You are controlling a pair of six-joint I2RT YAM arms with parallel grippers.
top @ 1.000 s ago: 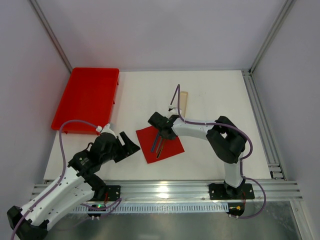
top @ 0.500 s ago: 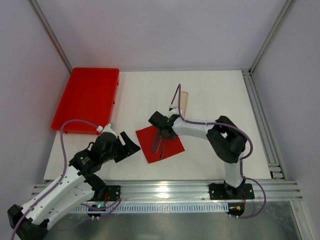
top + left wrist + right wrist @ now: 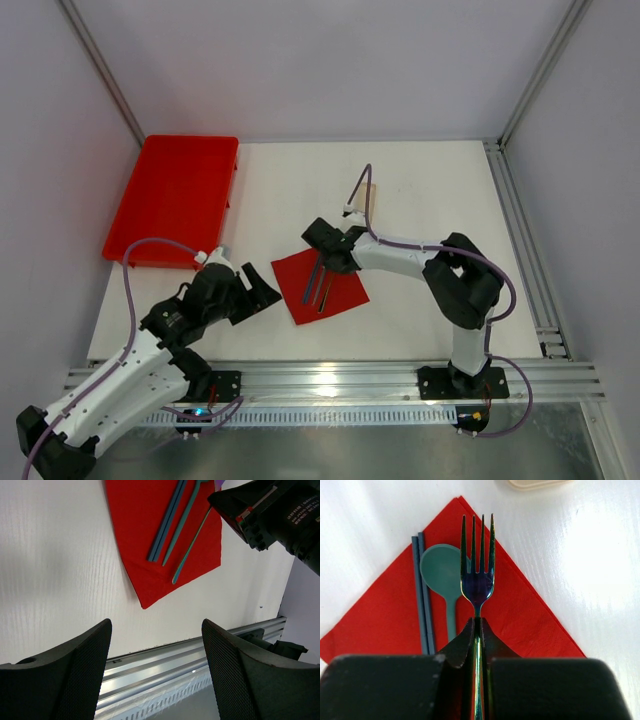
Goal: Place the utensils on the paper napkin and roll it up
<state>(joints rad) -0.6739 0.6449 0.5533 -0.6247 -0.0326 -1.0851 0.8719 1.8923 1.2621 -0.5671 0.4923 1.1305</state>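
**Right gripper clamped on the fork at the napkin; left gripper apart, beside it**

Top external: the bright-red square paper napkin (image 3: 345, 295) lies near the middle of the white bench (image 3: 430, 180), turned slightly askew. The slim teal-green utensils (image 3: 318, 284) lie across it, running near to far. The right gripper (image 3: 322, 264) sits at the napkin's far edge, over the utensils' far ends. The left gripper (image 3: 262, 291) is just left of the napkin, not touching it. A large red plastic tray (image 3: 175, 190) sits at the far left, well apart. A pale beige flat strip (image 3: 371, 190) lies beyond the right gripper, partly hidden by a cable.

Left wrist: the left gripper (image 3: 155, 670) has its two black fingers (image 3: 70, 675) wide apart, with nothing between them, over bare bench. The napkin (image 3: 140, 540) carries three utensils side by side, and the right gripper (image 3: 225, 502) is at their ends.

Right wrist: the right gripper (image 3: 477, 630) is pressed together on the handle of the dark metal fork (image 3: 477, 575), whose tines reach over the napkin (image 3: 520, 605). Whether the fork touches the paper, I cannot tell. A teal spoon (image 3: 440, 567) lies just beside it, then a pair of blue-teal chopsticks (image 3: 422, 600), both flat on the napkin.
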